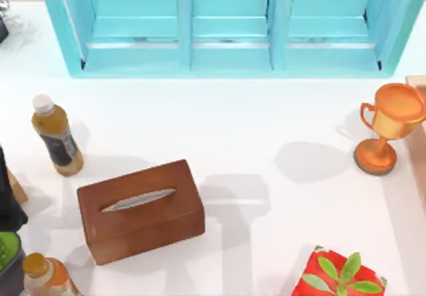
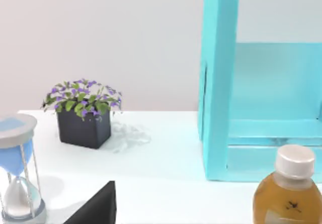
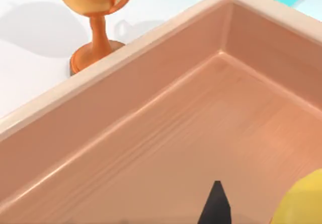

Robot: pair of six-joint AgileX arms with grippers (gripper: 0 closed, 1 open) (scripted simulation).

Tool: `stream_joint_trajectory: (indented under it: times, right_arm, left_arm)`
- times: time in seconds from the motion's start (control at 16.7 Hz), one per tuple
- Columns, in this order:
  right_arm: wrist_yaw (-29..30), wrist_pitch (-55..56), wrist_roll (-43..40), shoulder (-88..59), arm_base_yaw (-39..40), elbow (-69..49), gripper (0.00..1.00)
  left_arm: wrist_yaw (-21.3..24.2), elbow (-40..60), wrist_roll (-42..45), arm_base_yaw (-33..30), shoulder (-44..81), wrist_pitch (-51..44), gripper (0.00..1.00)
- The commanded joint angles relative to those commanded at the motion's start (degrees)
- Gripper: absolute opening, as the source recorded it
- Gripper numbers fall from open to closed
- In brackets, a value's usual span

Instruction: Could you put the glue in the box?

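A rounded yellow shape (image 3: 303, 200), which looks like the glue, shows at the edge of the right wrist view, low inside the box. The box (image 3: 151, 68) is a shallow tray of pale pinkish wood; in the top view its rim (image 1: 417, 86) sits at the table's far right edge. A dark part of my right gripper (image 3: 216, 206) hangs over the box floor, just beside the yellow shape. Whether it holds the glue is hidden. My left arm (image 1: 8, 196) is parked at the table's left edge, and a dark part of the left gripper (image 2: 98, 209) shows in its wrist view.
A turquoise shelf unit (image 1: 229, 26) spans the back. A brown tissue box (image 1: 140, 209) lies centre-left, with a drink bottle (image 1: 56, 136) beyond it and another (image 1: 46, 276) at the front left. An orange trophy (image 1: 389, 126) stands beside the box. A red leafy item (image 1: 343, 275) is at the front.
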State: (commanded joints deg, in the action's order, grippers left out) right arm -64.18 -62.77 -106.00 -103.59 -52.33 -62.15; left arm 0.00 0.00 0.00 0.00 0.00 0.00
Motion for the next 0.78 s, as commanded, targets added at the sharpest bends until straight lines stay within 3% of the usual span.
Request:
stream_joint_trajectory:
  times: [0.3,0.78]
  right_arm:
    - [0.01,0.92,0.78,0.15,0.53,0.35,0.0]
    - [-0.91,16.01,11.59,1.03,4.79,4.89,0.0]
  left_arm:
    - [0.0,0.0,0.0,0.0,0.0,0.0,1.0]
    - [0.0,0.0,0.0,0.0,0.0,0.0,1.0]
